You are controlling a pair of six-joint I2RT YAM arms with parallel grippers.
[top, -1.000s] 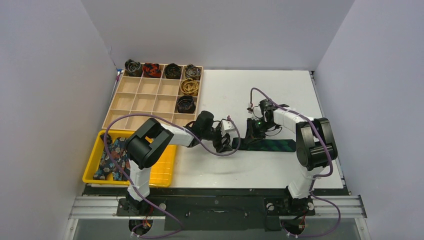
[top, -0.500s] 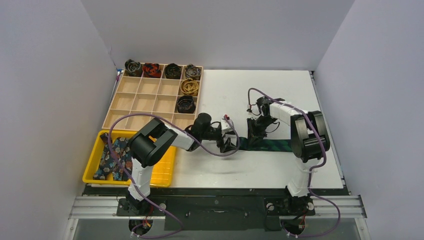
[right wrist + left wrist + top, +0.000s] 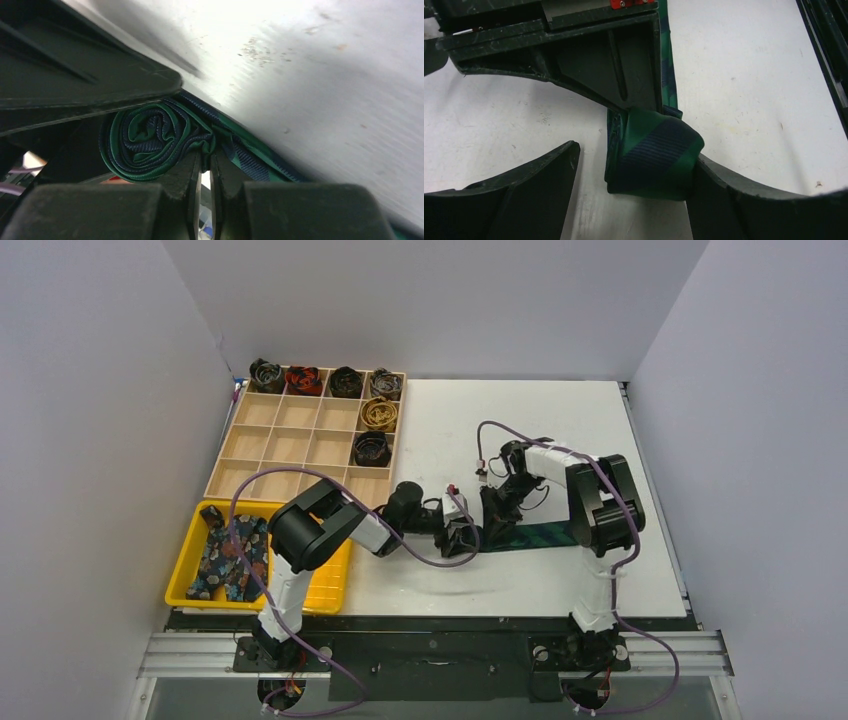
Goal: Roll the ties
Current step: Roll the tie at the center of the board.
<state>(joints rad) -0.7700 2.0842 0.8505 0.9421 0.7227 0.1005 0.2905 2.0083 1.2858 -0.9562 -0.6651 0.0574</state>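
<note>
A green-navy plaid tie (image 3: 540,533) lies flat on the white table, and its left end is wound into a coil (image 3: 654,155). My right gripper (image 3: 205,155) is shut, pinching a fold of fabric at the edge of that coil (image 3: 150,145). My left gripper (image 3: 636,155) is open around the coil from the other side: its right finger (image 3: 744,200) touches the coil, while the left finger (image 3: 524,195) stands apart from it. In the top view the left gripper (image 3: 458,537) and the right gripper (image 3: 492,515) meet at the tie's left end.
A wooden compartment box (image 3: 300,435) at the back left holds several rolled ties (image 3: 345,381) along its top row and right column. A yellow tray (image 3: 330,585) at the front left holds floral ties (image 3: 228,555). Purple cables loop over both arms.
My left gripper has moved right and toward the near edge until its jaws bracket the coil. The right gripper has shifted slightly toward the near edge.
</note>
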